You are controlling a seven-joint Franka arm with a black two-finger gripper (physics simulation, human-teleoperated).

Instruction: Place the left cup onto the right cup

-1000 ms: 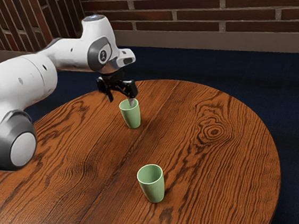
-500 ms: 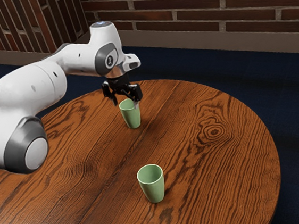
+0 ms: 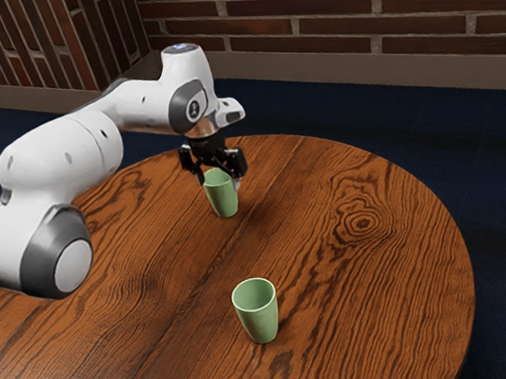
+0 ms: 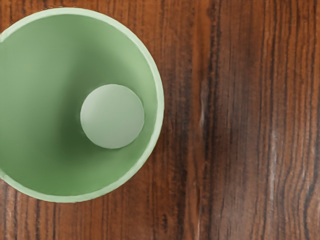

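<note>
Open, empty pincer (image 3: 217, 169) is seen above a tapered green cup (image 3: 222, 199), its twin (image 3: 256, 311) at six o'clock; the cup's round floor (image 4: 112, 116) is revealed from the wrist against the grained bench (image 4: 240, 120).

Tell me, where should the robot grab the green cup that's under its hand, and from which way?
Near the rim of the far cup, coming straight down from above. It stands upright on the table, mouth open and empty, and narrows toward its base, so a hold up high likely won't slip. The gripper hangs right at its rim.
</note>
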